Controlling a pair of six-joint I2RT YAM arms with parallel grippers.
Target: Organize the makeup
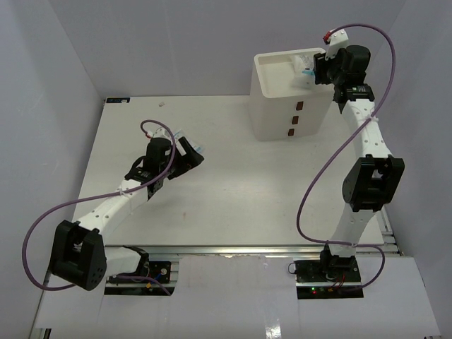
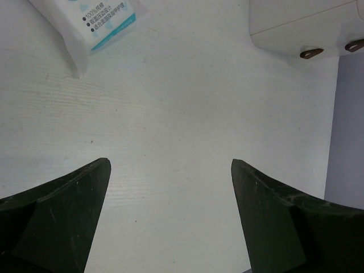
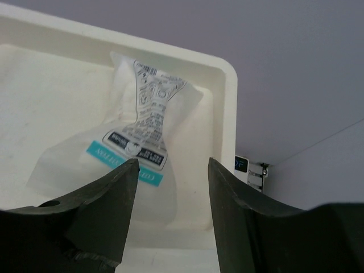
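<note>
A clear packet with blue-and-white print (image 3: 136, 142) lies in the top tray of the white drawer box (image 1: 272, 106), leaning on the tray's far wall (image 3: 227, 74). My right gripper (image 3: 172, 162) hangs just above it, open, with the packet free of both fingers; in the top view that gripper (image 1: 308, 70) is over the box's right corner. Another blue-and-white packet (image 2: 96, 23) lies flat on the table ahead and left of my left gripper (image 2: 170, 165). The left gripper (image 1: 194, 154) stands wide open over bare table, holding nothing.
The box stands at the back right of the white table (image 1: 233, 183), its brown drawer handles (image 2: 311, 53) facing the arms. Grey walls close in the table on three sides. A purple cable loops off each arm.
</note>
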